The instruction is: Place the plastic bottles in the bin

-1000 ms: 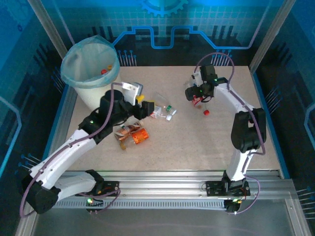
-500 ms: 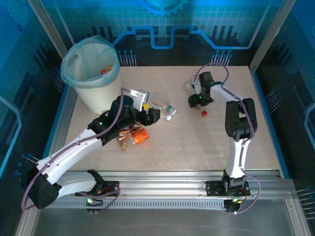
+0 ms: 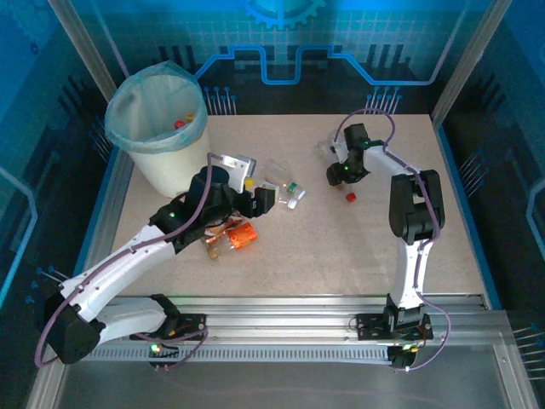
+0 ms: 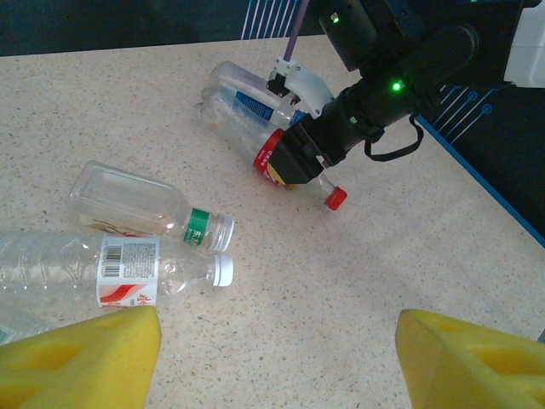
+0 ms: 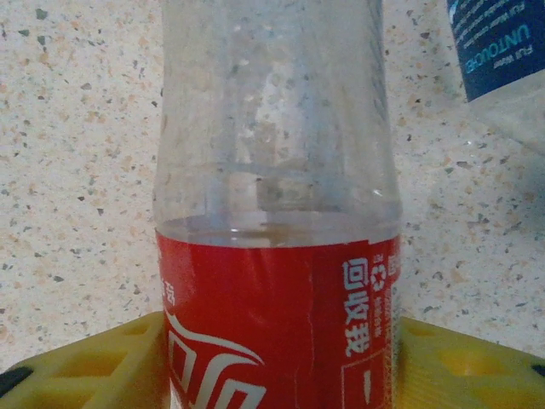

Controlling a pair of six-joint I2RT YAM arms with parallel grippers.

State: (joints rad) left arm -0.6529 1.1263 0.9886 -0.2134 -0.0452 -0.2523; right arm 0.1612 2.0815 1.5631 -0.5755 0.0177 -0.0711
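Lying on the bench (image 3: 341, 247) right of the bin (image 3: 157, 170), a clear bottle (image 5: 272, 213) with red label and cap is grasped by the right end effector (image 5: 277, 341); left end effector (image 4: 277, 349) spread, empty.

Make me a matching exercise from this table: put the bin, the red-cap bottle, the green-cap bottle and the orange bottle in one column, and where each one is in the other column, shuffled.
Column one
1. bin
2. red-cap bottle
3. green-cap bottle
4. orange bottle

Column two
a. lying beside the white-cap bottle
b. crushed, next to the left arm
c. upright at the far left corner of the table
d. in the right gripper

Pairs: 1-c, 2-d, 3-a, 4-b
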